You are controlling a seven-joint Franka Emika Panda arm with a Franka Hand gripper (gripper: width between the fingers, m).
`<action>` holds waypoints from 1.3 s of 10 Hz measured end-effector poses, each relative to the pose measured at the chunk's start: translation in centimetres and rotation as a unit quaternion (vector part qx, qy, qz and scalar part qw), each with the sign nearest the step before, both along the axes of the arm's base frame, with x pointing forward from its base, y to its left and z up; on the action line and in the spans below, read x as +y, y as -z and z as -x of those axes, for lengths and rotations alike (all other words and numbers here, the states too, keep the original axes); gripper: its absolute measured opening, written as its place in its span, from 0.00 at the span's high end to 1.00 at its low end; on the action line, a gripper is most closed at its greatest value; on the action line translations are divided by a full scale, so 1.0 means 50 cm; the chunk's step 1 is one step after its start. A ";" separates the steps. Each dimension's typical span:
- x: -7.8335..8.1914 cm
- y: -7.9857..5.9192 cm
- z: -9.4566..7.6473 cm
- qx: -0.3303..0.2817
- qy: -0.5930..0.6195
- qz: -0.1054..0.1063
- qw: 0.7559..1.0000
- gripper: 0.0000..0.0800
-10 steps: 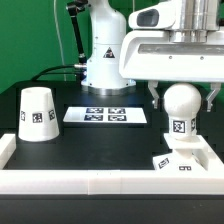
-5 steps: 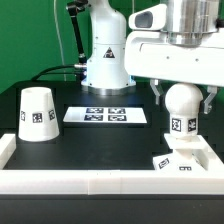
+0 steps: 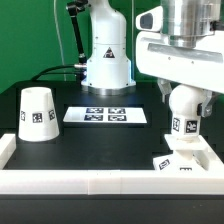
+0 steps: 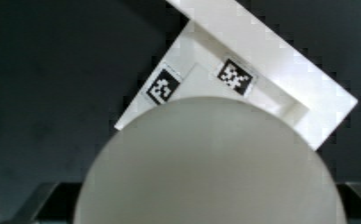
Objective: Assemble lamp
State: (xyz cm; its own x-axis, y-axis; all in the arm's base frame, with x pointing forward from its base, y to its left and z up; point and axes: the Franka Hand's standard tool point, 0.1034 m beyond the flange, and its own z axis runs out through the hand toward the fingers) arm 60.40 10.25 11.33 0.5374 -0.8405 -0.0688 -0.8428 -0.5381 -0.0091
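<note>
My gripper (image 3: 186, 98) is shut on the ball-shaped white bulb (image 3: 183, 112) and holds it upright, tag facing front, just above the flat square base (image 3: 186, 161) at the exterior view's right. The bulb's lower end sits close over the base; I cannot tell if they touch. The cone-shaped shade (image 3: 38, 112) stands on the black table at the exterior view's left. In the wrist view the bulb (image 4: 203, 165) fills the picture between the gripper's (image 4: 203, 207) dark fingers (image 4: 52, 205), with the tagged base (image 4: 248, 75) beyond it.
The marker board (image 3: 105, 116) lies flat at the table's middle. The arm's white pedestal (image 3: 105, 60) stands behind it. A white raised rim (image 3: 90, 181) runs along the table's front and turns up at the left corner.
The hand has turned about its vertical axis and shifted slightly to the exterior view's right, the bulb staying in its grip and staying at about the same height.
</note>
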 end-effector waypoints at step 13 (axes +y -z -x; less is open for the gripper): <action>0.005 0.003 -0.013 -0.060 -0.462 0.006 0.885 0.13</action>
